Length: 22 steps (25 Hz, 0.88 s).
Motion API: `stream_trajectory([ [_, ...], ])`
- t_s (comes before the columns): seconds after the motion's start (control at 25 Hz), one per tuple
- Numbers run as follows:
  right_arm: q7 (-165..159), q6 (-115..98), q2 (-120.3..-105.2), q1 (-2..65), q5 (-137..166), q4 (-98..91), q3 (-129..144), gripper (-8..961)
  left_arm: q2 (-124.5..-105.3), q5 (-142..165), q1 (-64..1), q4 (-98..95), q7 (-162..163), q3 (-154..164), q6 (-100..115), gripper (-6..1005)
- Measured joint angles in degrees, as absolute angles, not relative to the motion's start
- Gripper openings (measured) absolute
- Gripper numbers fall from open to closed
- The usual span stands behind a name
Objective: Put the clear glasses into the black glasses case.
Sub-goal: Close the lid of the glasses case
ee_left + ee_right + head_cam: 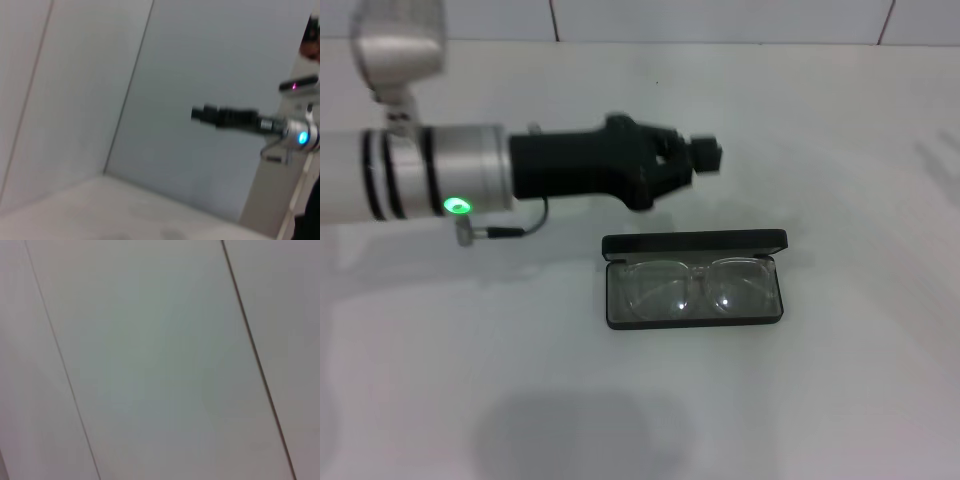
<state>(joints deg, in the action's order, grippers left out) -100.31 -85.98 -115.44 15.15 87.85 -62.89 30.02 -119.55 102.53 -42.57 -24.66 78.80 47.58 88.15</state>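
Observation:
The black glasses case (695, 243) lies open on the white table, right of centre, with its lid standing up at the far side. The clear glasses (692, 286) lie inside it on the grey lining, lenses facing up. My left gripper (706, 154) hangs above the table just behind the case, and its arm reaches in level from the left. It touches neither case nor glasses. The left wrist view shows my right gripper (199, 114) far off, held out in the air before a pale wall with nothing in it.
The white table (820, 400) runs back to a tiled wall (720, 20). The left arm's silver forearm with a green light (456, 206) spans the left half of the head view. The right wrist view shows only pale wall panels (150, 365).

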Motion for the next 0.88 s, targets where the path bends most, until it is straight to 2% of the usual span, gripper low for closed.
stream_trajectory([
  [0.28, -99.0, -85.8, -115.30, 16.3, 88.1, -60.3, 30.3, 393, -119.83, 102.3, -43.6, -19.3, 78.2, 53.1, 78.5, 112],
  [0.88, -97.7, -85.5, -114.98, 18.0, 88.2, -57.2, 30.5, 413, -119.94, 102.4, -43.6, -18.6, 78.0, 56.3, 76.5, 111],
])
